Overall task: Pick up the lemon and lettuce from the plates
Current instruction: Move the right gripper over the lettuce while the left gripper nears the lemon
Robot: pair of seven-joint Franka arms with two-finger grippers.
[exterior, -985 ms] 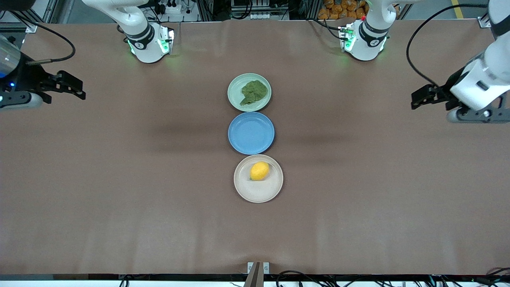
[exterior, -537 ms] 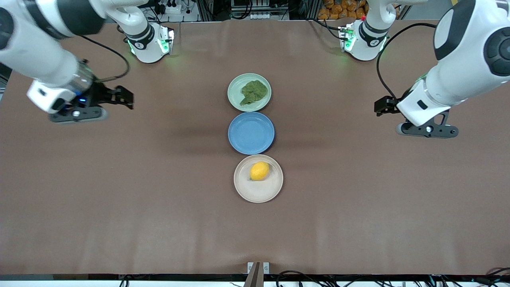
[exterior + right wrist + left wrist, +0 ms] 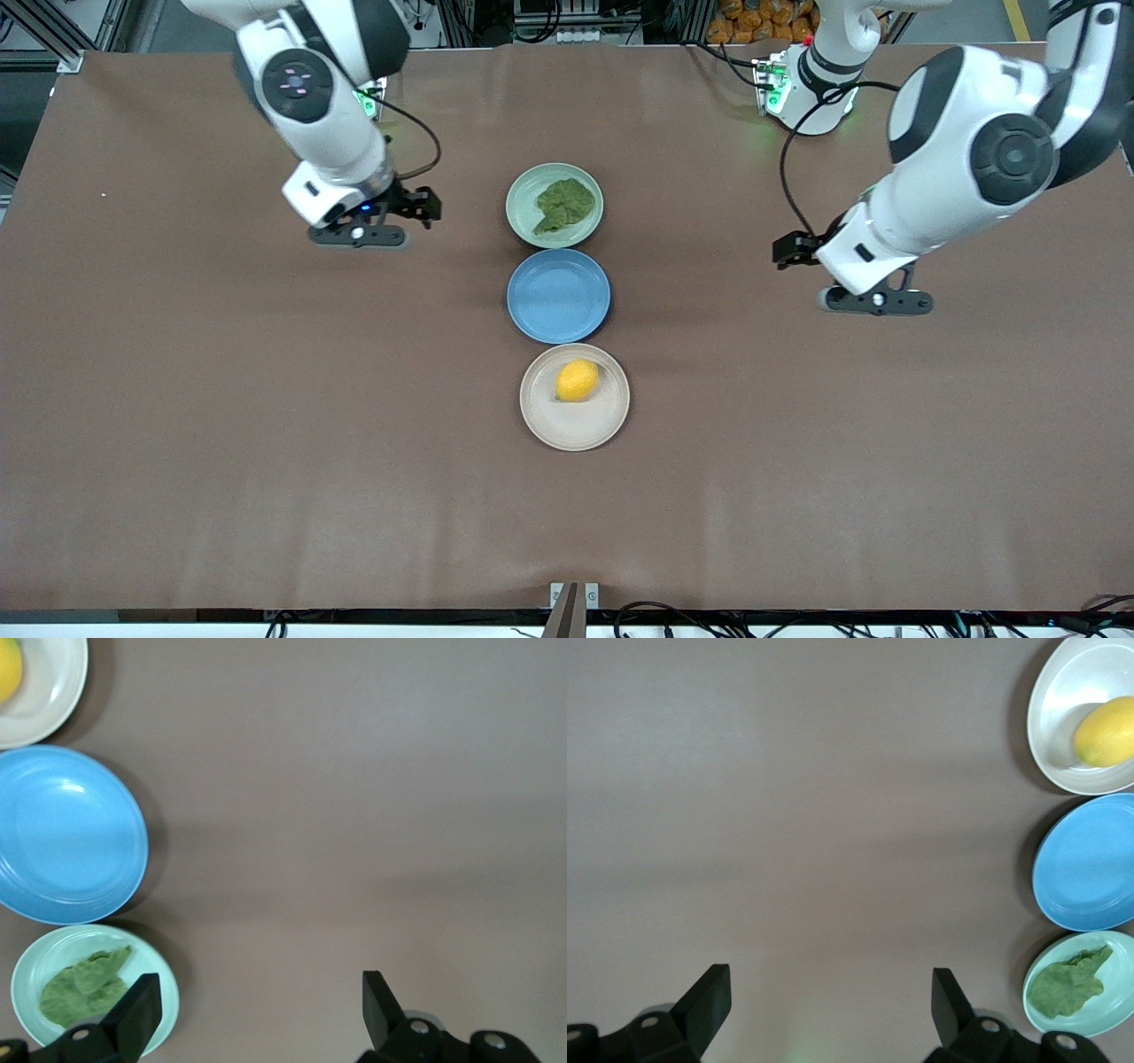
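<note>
The lemon (image 3: 578,380) lies on the beige plate (image 3: 567,431), the plate nearest the front camera. The lettuce (image 3: 564,204) lies on the mint green plate (image 3: 522,191), the farthest one. My right gripper (image 3: 430,206) is open and empty over bare table beside the mint plate, toward the right arm's end. My left gripper (image 3: 781,251) is open and empty over bare table toward the left arm's end. The left wrist view shows my left gripper (image 3: 831,1001), the lemon (image 3: 1105,730) and the lettuce (image 3: 1068,983). The right wrist view shows my right gripper (image 3: 261,1005) and the lettuce (image 3: 84,983).
A blue plate (image 3: 558,295) with nothing on it sits between the two other plates, in one row down the table's middle. It also shows in the left wrist view (image 3: 1090,864) and the right wrist view (image 3: 66,833). Brown table surface surrounds the row.
Both arms have swung in from the table's ends toward the row of plates. The right gripper has come close to the mint plate. Plates, lemon and lettuce have not moved.
</note>
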